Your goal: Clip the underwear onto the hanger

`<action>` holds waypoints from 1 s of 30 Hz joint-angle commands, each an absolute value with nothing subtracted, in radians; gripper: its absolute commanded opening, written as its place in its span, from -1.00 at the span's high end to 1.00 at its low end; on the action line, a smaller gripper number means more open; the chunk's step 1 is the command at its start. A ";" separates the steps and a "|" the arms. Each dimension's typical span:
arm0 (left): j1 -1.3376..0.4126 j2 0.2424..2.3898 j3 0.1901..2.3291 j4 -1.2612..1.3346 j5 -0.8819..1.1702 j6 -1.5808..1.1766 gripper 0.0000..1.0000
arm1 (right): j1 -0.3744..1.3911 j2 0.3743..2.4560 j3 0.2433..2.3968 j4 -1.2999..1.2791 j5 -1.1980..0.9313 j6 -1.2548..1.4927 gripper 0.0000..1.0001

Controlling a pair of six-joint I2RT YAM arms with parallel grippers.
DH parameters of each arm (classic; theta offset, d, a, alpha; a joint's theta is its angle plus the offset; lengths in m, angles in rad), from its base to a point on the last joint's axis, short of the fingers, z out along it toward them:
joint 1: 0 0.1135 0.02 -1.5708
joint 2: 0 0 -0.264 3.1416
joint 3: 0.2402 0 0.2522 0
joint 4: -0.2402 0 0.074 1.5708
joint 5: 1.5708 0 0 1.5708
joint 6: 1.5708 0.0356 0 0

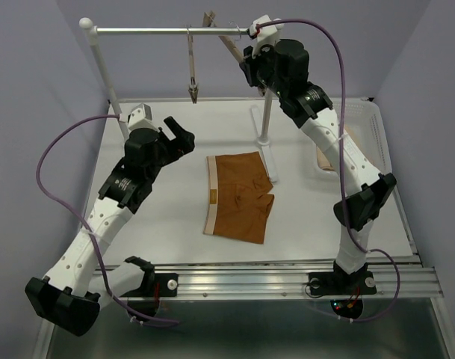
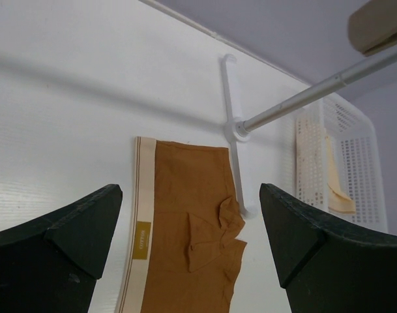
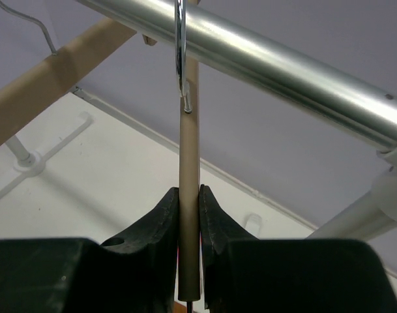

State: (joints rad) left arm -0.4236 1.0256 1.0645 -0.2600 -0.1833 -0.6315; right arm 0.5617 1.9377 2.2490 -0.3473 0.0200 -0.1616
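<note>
The rust-brown underwear (image 1: 238, 198) lies flat on the white table, its pale waistband to the left; the left wrist view shows it too (image 2: 185, 215). My left gripper (image 1: 178, 138) hovers left of it, open and holding nothing, its fingers (image 2: 74, 225) wide apart. Up at the rail (image 1: 152, 31), the pale wooden hanger (image 1: 228, 43) hangs by its wire hook (image 3: 180, 45). My right gripper (image 1: 258, 75) is shut on it. In the right wrist view both fingers (image 3: 165, 215) press against the hanger's bar (image 3: 189, 150).
A second wooden hanger (image 1: 190, 67) hangs on the rail to the left, also visible in the right wrist view (image 3: 48, 78). The rack's post and foot (image 1: 264, 138) stand just right of the underwear. A white basket (image 1: 376, 142) at the right holds a peach cloth (image 1: 328, 161).
</note>
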 commanded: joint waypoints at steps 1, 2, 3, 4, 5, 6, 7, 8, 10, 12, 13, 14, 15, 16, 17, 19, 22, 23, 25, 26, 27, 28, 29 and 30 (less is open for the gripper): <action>-0.419 0.982 1.129 -0.184 -0.140 -0.580 -0.98 | 0.554 1.830 2.229 -0.261 0.009 -0.169 0.99; -0.419 0.977 1.132 -0.186 -0.138 -0.574 -0.98 | 0.554 1.825 2.217 -0.259 0.012 -0.170 0.99; -0.417 0.974 1.137 -0.187 -0.137 -0.572 -0.98 | 0.554 1.818 2.207 -0.261 0.012 -0.172 0.98; -0.417 0.973 1.141 -0.186 -0.133 -0.569 -0.98 | 0.554 1.806 2.200 -0.259 0.012 -0.172 0.99; -0.419 0.968 1.141 -0.186 -0.133 -0.568 -0.98 | 0.554 1.802 2.192 -0.259 0.009 -0.173 0.99; -0.419 0.963 1.143 -0.186 -0.132 -0.566 -0.98 | 0.554 1.801 2.192 -0.261 0.009 -0.172 0.99; -0.419 0.963 1.144 -0.184 -0.127 -0.565 -0.98 | 0.554 1.798 2.192 -0.259 0.009 -0.170 0.99; -0.419 0.959 1.147 -0.184 -0.114 -0.563 -0.98 | 0.554 1.795 2.191 -0.261 0.009 -0.169 0.99; -0.419 0.950 1.152 -0.180 -0.097 -0.557 -0.98 | 0.554 1.786 2.175 -0.262 0.009 -0.173 0.99; -0.419 0.933 1.158 -0.178 -0.069 -0.560 -0.98 | 0.554 1.755 2.123 -0.264 0.009 -0.183 0.99; -0.419 0.927 1.158 -0.170 -0.054 -0.558 -0.98 | 0.554 1.740 2.099 -0.262 0.009 -0.184 0.99; -0.419 0.919 1.157 -0.163 -0.022 -0.557 -0.98 | 0.554 1.726 2.074 -0.264 0.009 -0.187 0.99; -0.420 0.905 1.154 -0.155 -0.006 -0.557 -0.98 | 0.554 1.691 2.048 -0.262 0.009 -0.189 0.99; -0.420 0.899 1.147 -0.134 0.015 -0.557 -0.98 | 0.554 1.672 1.995 -0.261 0.009 -0.189 0.99; -0.420 0.891 1.143 -0.121 0.065 -0.557 -0.98 | 0.554 1.655 1.971 -0.262 0.009 -0.189 0.99; -0.420 0.887 1.135 -0.094 0.101 -0.558 -0.98 | 0.554 1.605 1.895 -0.255 -0.023 -0.187 0.99; -0.428 0.891 1.132 -0.068 0.140 -0.568 -0.98 | 0.554 1.539 1.823 -0.239 -0.037 -0.178 0.99; -0.431 0.896 1.131 -0.064 0.150 -0.571 -0.98 | 0.554 1.526 1.777 -0.230 -0.041 -0.178 0.99; -0.439 0.908 1.137 -0.055 0.158 -0.578 -0.98 | 0.554 1.484 1.729 -0.219 -0.043 -0.170 0.99; -0.445 0.913 1.138 -0.051 0.166 -0.581 -0.98 | 0.554 1.470 1.686 -0.216 -0.044 -0.170 0.99; -0.449 0.925 1.140 -0.048 0.161 -0.584 -0.98 | 0.554 1.457 1.660 -0.212 -0.048 -0.170 0.99; -0.459 0.930 1.143 -0.041 0.152 -0.591 -0.98 | 0.554 1.442 1.634 -0.204 -0.045 -0.160 0.99; -0.488 0.942 1.143 -0.037 0.125 -0.591 -0.98 | 0.554 1.413 1.579 -0.195 -0.055 -0.160 0.99; -0.506 0.951 1.144 -0.035 0.108 -0.589 -0.98 | 0.554 1.396 1.547 -0.187 -0.055 -0.160 0.99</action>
